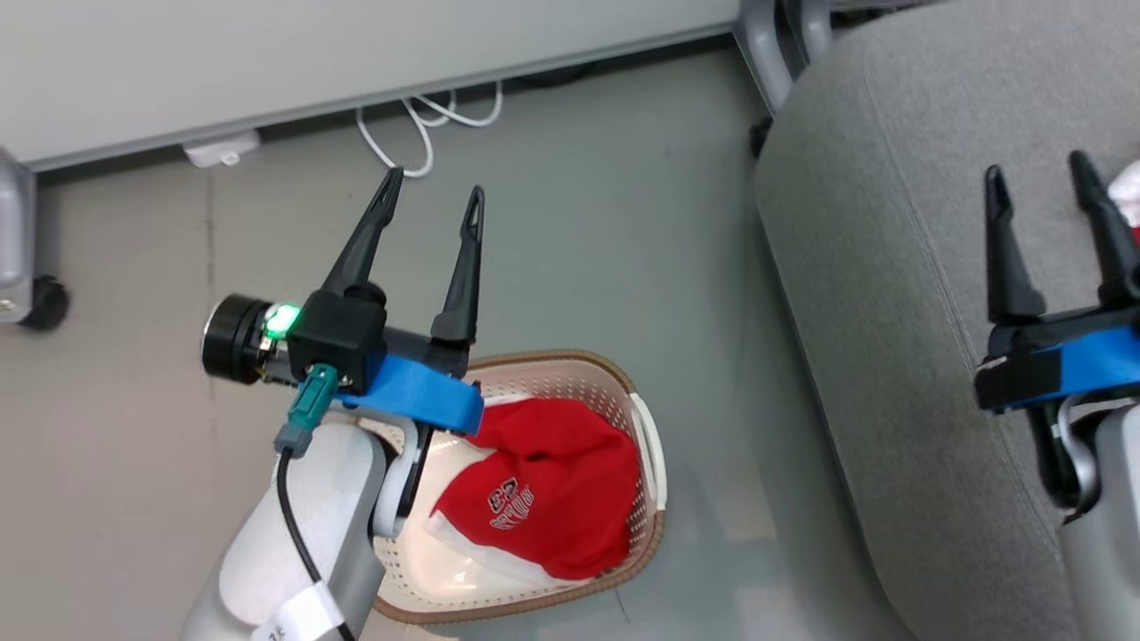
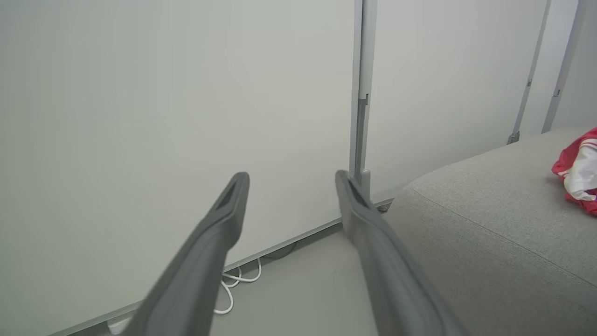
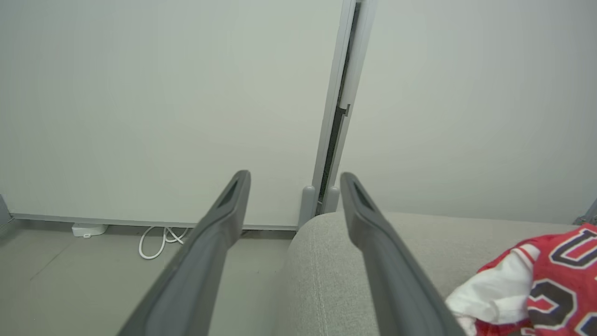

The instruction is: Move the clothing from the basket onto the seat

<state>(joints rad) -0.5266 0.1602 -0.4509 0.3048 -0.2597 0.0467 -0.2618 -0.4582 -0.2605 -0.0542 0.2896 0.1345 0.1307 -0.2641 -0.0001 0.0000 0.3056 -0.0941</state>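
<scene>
The cream basket (image 1: 655, 534) with a brown rim stands on the floor at the bottom centre, holding a crumpled red garment (image 1: 557, 499) with white trim and a printed logo. My left gripper (image 1: 434, 182) hovers open above the basket's far-left side, fingers pointing toward the wall, nothing between them. The light-grey seat (image 1: 891, 294) lies to the right. Over it my right gripper (image 1: 1039, 169) is open and empty. A second red and white garment (image 3: 536, 289) lies on the seat (image 3: 373, 261) just right of that gripper; the same garment (image 2: 578, 170) lies far right on the seat (image 2: 489, 233) in the left wrist view.
A pale wall panel (image 1: 312, 62) runs along the back, with a white cable (image 1: 419, 133) looped on the floor at its foot and a small white box (image 1: 221, 150). A caster wheel (image 1: 44, 303) sits at the far left. Grey floor (image 1: 695, 267) separates basket and seat.
</scene>
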